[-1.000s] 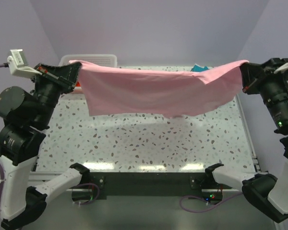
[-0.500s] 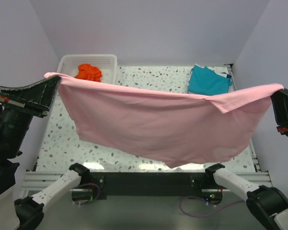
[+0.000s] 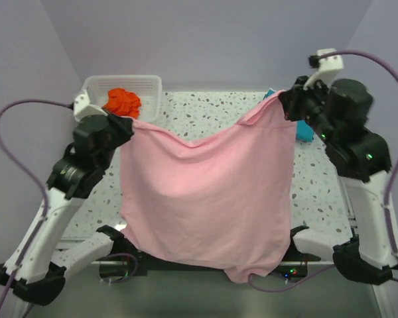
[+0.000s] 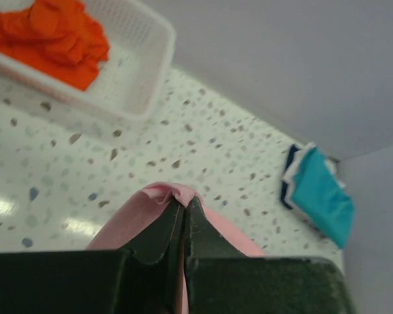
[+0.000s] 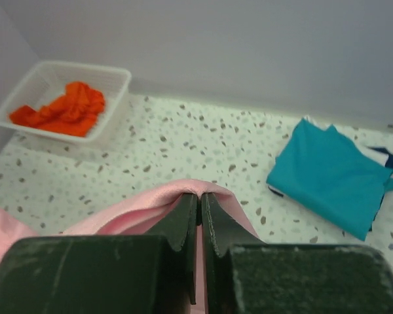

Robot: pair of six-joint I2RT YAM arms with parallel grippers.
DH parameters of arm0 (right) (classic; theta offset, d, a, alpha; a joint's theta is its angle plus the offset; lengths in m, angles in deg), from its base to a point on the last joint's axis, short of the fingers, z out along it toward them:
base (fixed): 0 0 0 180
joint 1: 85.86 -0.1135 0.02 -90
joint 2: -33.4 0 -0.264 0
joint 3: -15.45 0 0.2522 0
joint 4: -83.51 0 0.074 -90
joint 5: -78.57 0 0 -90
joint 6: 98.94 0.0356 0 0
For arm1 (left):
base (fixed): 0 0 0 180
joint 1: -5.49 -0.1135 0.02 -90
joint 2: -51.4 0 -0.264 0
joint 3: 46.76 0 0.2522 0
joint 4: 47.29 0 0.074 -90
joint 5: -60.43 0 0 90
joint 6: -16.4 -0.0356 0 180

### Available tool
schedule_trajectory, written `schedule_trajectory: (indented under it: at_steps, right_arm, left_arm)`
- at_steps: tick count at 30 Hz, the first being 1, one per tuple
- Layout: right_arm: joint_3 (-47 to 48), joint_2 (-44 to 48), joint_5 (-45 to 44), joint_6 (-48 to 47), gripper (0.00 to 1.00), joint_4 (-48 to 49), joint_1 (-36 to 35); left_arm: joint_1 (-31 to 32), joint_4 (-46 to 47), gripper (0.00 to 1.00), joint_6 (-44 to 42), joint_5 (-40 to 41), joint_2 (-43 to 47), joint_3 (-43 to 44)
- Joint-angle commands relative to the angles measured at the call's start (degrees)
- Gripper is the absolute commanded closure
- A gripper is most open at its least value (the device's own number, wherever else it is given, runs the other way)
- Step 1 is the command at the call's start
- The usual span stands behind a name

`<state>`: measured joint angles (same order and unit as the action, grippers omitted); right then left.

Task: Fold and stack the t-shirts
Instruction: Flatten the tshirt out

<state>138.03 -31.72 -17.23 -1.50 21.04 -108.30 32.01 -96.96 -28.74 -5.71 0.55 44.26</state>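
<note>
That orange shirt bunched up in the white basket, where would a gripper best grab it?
Probably a raised fold on top of the orange shirt, coming straight down. It lies crumpled in a heap inside the basket, whose walls block a sideways approach; the ridges offer something to pinch.

This is a robotics lab test cell. Two white-and-black robot arms, the left arm (image 3: 60,199) and the right arm (image 3: 368,199), are bolted at 6 o'clock to a speckled terrazzo-pattern table (image 3: 205,112). Bare lilac walls (image 3: 205,40) box it in at 9, 12 and 3 o'clock, and purple cables (image 3: 36,101) loop loose off the wrists (the only domestic touches are a pink t-shirt (image 3: 205,192), an orange-red t-shirt (image 3: 123,101) in a white mesh basket (image 3: 156,93) at 11 o'clock, and a folded teal t-shirt (image 5: 327,173) at 1 o'clock).
</note>
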Motion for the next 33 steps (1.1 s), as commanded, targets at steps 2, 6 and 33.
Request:
schedule_trajectory:
  at_steps: [2, 6, 33]
  right_arm:
    - [-13.1, -5.5, -8.9, 0.3, 1.00, 10.3, 0.3]
    - [-20.3, -13.3, -9.1, 0.7, 1.00, 15.5, 0.6]
    - [-4.0, -51.9, -4.7, -1.3, 1.00, 19.0, 6.8]
  left_arm:
    - [-2.7, 1.4, 1.00, 5.5, 6.7, -6.4, -14.5]
    - [-10.4, 10.7, 1.00, 3.8, 0.1, -13.4, -23.7]
    - [-17.5, 25.7, 1.00, 0.3, -8.7, -52.8, -9.8]
